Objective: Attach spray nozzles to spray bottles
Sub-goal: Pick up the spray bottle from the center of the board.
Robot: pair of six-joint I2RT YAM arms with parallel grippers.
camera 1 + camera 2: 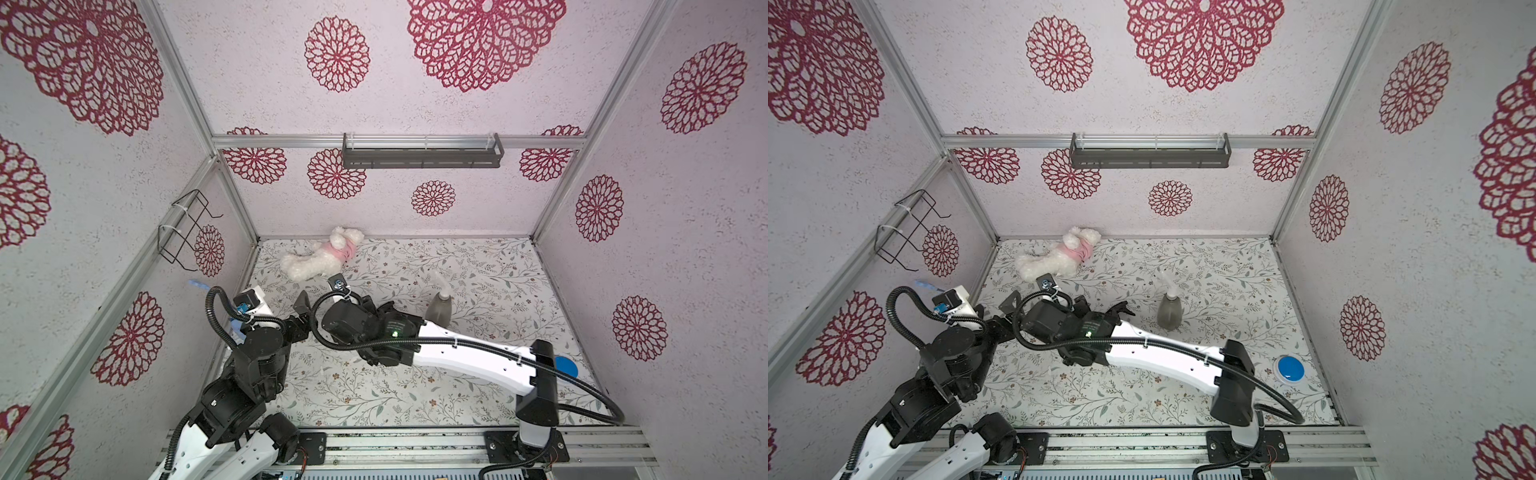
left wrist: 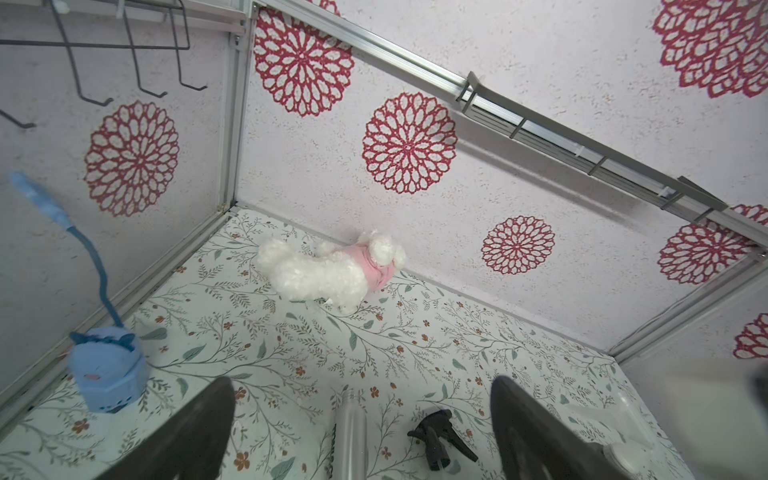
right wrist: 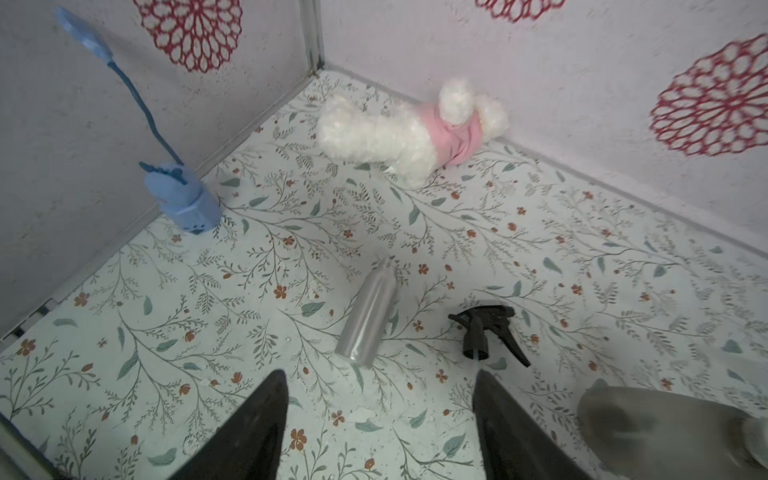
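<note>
Flat on its side on the desk (image 3: 124,291): a slim silver bottle (image 3: 368,316), shiny and smooth, with its bare neck pointing toward a toy dog. Just beside it, not touching: an all-black spray nozzle (image 3: 484,332), also lying down, trigger sticking out. Both near the middle of the desk and at least partly hidden under the right arm in both top views.

Further to the right, standing up: a wider smoky grey-brown bottle (image 1: 439,309) with a see-through whitish nozzle (image 1: 440,284) already sitting on top. Close by the right arm, blurry at the edge of the right wrist view.

Above the silver bottle: the right gripper (image 3: 382,374), fingers apart, holding nothing. Also up above the desk and close beside it: the left gripper (image 2: 361,382), fingers spread very wide, empty too, with the silver bottle and black nozzle down below.

Around them: a fluffy white toy dog (image 1: 320,257) in a pink shirt, by the back wall. A small blue gadget (image 3: 183,199) with a long bendy neck, by the left wall. A round blue button (image 1: 1290,368) near the right edge. A black wire rack (image 1: 187,228) on the left wall and a grey shelf (image 1: 422,156) on the back wall.
</note>
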